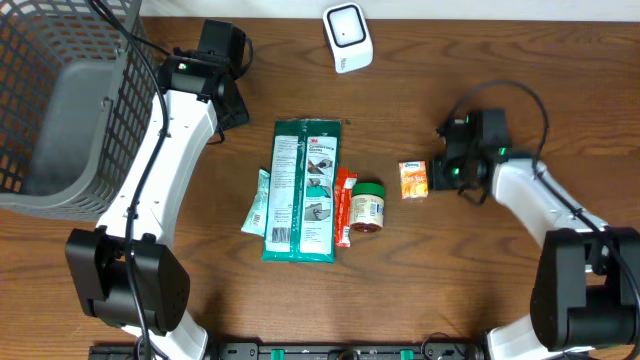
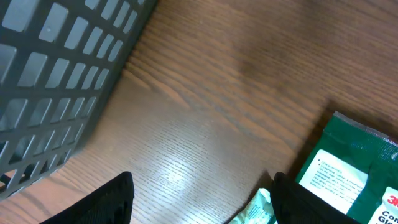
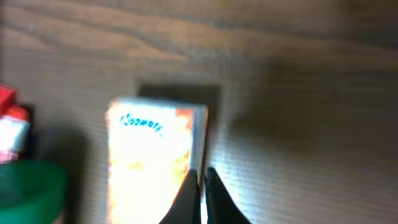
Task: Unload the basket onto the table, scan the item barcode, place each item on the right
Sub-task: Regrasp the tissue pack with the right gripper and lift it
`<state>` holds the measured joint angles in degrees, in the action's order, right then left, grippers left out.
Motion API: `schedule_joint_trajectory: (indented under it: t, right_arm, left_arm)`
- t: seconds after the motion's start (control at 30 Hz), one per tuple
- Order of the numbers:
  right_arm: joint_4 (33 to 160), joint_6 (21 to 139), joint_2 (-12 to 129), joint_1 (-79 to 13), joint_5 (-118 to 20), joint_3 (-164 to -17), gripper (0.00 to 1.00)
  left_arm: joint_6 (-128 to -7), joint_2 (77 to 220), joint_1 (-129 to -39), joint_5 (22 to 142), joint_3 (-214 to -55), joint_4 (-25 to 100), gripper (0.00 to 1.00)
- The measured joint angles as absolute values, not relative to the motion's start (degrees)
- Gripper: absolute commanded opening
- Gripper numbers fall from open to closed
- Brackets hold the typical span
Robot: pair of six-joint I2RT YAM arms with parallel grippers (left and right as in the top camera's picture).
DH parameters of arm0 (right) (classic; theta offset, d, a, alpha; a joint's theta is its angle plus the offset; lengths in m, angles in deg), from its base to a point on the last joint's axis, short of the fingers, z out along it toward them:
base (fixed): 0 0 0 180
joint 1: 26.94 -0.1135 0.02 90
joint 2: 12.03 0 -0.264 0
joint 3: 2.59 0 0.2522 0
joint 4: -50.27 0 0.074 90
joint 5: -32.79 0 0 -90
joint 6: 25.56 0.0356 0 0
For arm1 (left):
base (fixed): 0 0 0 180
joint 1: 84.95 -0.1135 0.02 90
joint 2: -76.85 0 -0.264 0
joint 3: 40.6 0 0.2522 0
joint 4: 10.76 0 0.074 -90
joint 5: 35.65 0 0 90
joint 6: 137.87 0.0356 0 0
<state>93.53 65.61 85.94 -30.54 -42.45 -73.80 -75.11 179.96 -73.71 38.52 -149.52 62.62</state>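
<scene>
Several items lie mid-table: a flat green package (image 1: 303, 190), a pale teal packet (image 1: 256, 203), a red stick pack (image 1: 344, 205), a green-lidded jar (image 1: 367, 207) and a small orange box (image 1: 414, 178). A white scanner (image 1: 347, 37) stands at the back edge. My right gripper (image 1: 437, 172) is shut with nothing between its fingers. In the right wrist view its tips (image 3: 202, 186) sit at the right edge of the orange box (image 3: 152, 162). My left gripper (image 1: 235, 110) hangs open over bare wood (image 2: 202, 202), with the green package (image 2: 354, 168) and teal packet (image 2: 258, 208) to its right.
A grey mesh basket (image 1: 60, 110) fills the back left corner and its wall (image 2: 56, 74) is close to my left gripper. The jar's green lid (image 3: 28, 186) shows left of the orange box.
</scene>
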Motion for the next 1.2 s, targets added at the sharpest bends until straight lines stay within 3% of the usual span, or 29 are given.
schedule_joint_trajectory:
  t: [0.23, 0.3, 0.37, 0.43, 0.5, 0.57, 0.6, 0.93, 1.2]
  right_arm:
    - [114.5, 65.2, 85.3, -35.1, -48.3, -93.8, 0.2]
    - [116.4, 65.5, 84.8, -37.9, -50.9, -96.5, 0.33]
    - [116.8, 66.0, 84.2, -41.5, -54.3, -97.3, 0.4]
    - [116.9, 67.0, 84.1, -44.2, -56.9, -97.3, 0.58]
    - [116.5, 68.5, 84.1, -47.3, -60.1, -96.9, 0.59]
    - [116.5, 69.4, 84.1, -49.3, -62.0, -96.4, 0.74]
    - [116.8, 70.6, 84.1, -50.6, -62.9, -96.1, 0.76]
    - [115.0, 76.0, 84.2, -55.0, -68.6, -93.1, 0.52]
    - [112.7, 78.4, 87.3, -54.9, -71.2, -91.4, 0.53]
  left_arm:
    - [-75.1, 180.0, -73.7, 38.5, -149.5, 62.6, 0.7]
    - [-75.1, 180.0, -73.7, 38.5, -149.5, 62.6, 0.71]
    - [-75.1, 180.0, -73.7, 38.5, -149.5, 62.6, 0.7]
    - [-75.1, 180.0, -73.7, 38.5, -149.5, 62.6, 0.7]
    - [-75.1, 180.0, -73.7, 38.5, -149.5, 62.6, 0.71]
    - [-75.1, 180.0, -73.7, 38.5, -149.5, 62.6, 0.7]
    - [-75.1, 180.0, -73.7, 38.5, -149.5, 62.6, 0.7]
    - [-75.1, 180.0, -73.7, 38.5, -149.5, 62.6, 0.7]
    - [-75.1, 180.0, -73.7, 38.5, -149.5, 62.6, 0.7]
